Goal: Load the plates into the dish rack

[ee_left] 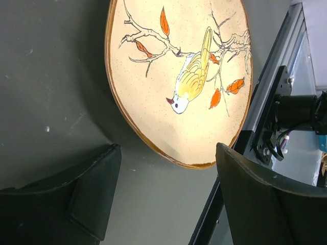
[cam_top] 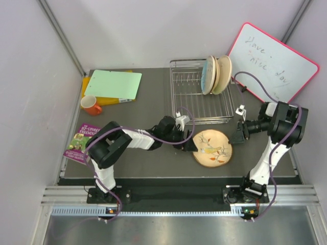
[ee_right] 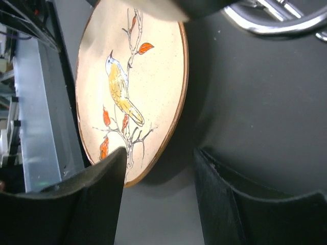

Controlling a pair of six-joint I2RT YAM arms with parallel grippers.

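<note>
1. A bird plate (cam_top: 212,148) lies flat on the dark table (cam_top: 143,161). It is just in front of the dish rack (cam_top: 196,99).
2. Three other plates (cam_top: 216,75) stand on their edges in the dish rack. They are close together at its back right end.
3. The left gripper (cam_top: 189,144) is low at the left edge of the bird plate. Its two fingers (ee_left: 92,196) are spread wide apart. The rim of the plate is in the gap.
4. The right gripper (cam_top: 238,135) is by the right edge of the same plate. Its fingers (ee_right: 230,204) are spread apart too and it holds nothing.
5. The bird plate sits between the two grippers.
6. A whiteboard (cam_top: 273,61) with a pink frame leans at the back right, just beside the dish rack.
7. An orange mug (cam_top: 92,105) and a green board (cam_top: 113,84) are at the back left. A book (cam_top: 82,143) lies near the left edge of the table.
</note>
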